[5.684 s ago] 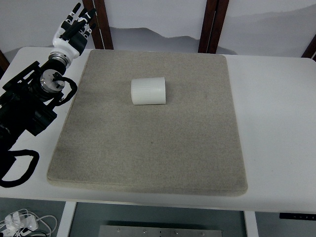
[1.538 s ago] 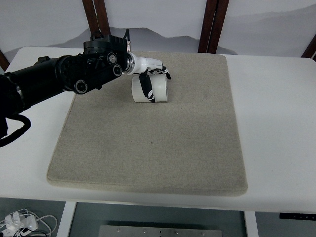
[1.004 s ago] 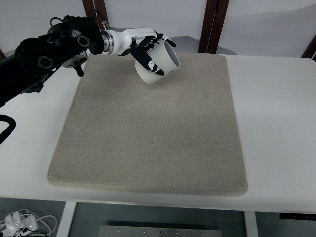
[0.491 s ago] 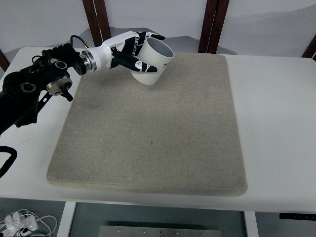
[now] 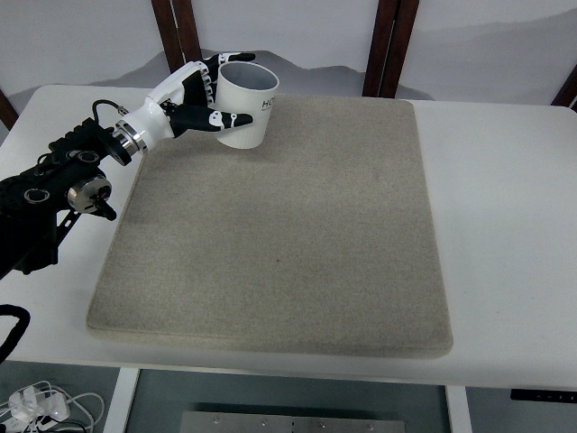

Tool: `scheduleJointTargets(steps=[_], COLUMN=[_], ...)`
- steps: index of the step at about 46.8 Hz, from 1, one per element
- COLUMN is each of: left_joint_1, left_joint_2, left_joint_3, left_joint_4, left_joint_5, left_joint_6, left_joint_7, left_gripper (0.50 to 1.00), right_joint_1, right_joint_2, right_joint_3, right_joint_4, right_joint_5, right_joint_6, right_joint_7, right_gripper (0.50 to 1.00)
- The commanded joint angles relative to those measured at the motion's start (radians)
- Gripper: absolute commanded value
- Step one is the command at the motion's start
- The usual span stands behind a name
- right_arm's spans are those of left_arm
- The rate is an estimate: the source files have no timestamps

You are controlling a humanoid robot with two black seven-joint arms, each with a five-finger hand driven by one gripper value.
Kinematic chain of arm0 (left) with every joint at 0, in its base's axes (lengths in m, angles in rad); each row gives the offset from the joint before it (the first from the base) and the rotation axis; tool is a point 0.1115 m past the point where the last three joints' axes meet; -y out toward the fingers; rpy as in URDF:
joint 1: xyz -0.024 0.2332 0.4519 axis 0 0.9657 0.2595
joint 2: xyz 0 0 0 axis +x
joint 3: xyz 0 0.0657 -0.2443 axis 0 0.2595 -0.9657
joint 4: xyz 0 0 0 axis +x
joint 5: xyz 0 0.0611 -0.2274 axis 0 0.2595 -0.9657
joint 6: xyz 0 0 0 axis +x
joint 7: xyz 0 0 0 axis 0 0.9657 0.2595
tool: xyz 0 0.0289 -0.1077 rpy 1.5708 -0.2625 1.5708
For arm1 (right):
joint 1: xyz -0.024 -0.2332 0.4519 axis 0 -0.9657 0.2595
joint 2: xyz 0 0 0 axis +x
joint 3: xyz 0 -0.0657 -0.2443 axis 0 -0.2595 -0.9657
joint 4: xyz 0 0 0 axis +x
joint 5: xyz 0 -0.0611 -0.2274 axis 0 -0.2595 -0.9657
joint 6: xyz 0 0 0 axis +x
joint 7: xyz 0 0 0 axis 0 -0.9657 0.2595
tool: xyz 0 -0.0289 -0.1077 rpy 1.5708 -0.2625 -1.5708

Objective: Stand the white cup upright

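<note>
The white cup (image 5: 248, 113) is held almost upright, mouth up, at the far left part of the grey mat (image 5: 288, 234); whether its base touches the mat I cannot tell. My left hand (image 5: 206, 97) is wrapped around the cup's left side, thumb across the front and fingers behind the rim. The black left arm (image 5: 63, 180) comes in from the left edge. The right arm is out of view.
The mat covers most of the white table (image 5: 505, 216). Dark wooden posts (image 5: 389, 45) stand behind the table's far edge. White cables (image 5: 36, 406) lie on the floor at the bottom left.
The left hand reached the lying cup, grasped it, lifted it and turned it from lying to nearly upright. In the last half second it moved left and the mouth tipped up.
</note>
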Motion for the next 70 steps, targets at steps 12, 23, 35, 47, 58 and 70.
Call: scheduleJointTargets(steps=[12,23,35,47,58,70], left_joint_1=[0.027,0.041,0.064,0.08,0.094,0.093], left_joint_2=[-0.015,-0.029,-0.047,-0.067,-0.072,-0.089], left_joint_3=[0.002,0.005,0.02,0.023,0.025,0.078], left_joint_4=[0.081,0.123,0.124,0.123,0.12,0.117], left_joint_5=[0.0,0.0,0.014,0.018,0.02,0.02], left_joint_6=[0.018,0.027,0.065,0.108,0.11,0.128], left_joint_7=[-0.053,-0.053,-0.053,-0.053,-0.053,-0.053], left_gripper=[0.5,0.5,0.5,0.587,0.93,0.971], right_joint_1=[0.0,0.0,0.0,0.0,0.0,0.0], right_joint_2=[0.0,0.0,0.0,0.0,0.0,0.0], right_joint_3=[0.0,0.0,0.0,0.0,0.0,0.0], right_joint_4=[0.0,0.0,0.0,0.0,0.0,0.0], right_joint_5=[0.0,0.0,0.0,0.0,0.0,0.0], right_joint_6=[0.0,0.0,0.0,0.0,0.0,0.0], right_joint_7=[0.0,0.0,0.0,0.0,0.0,0.0], right_gripper=[0.952,0.952,0.952,0.952,0.952,0.952])
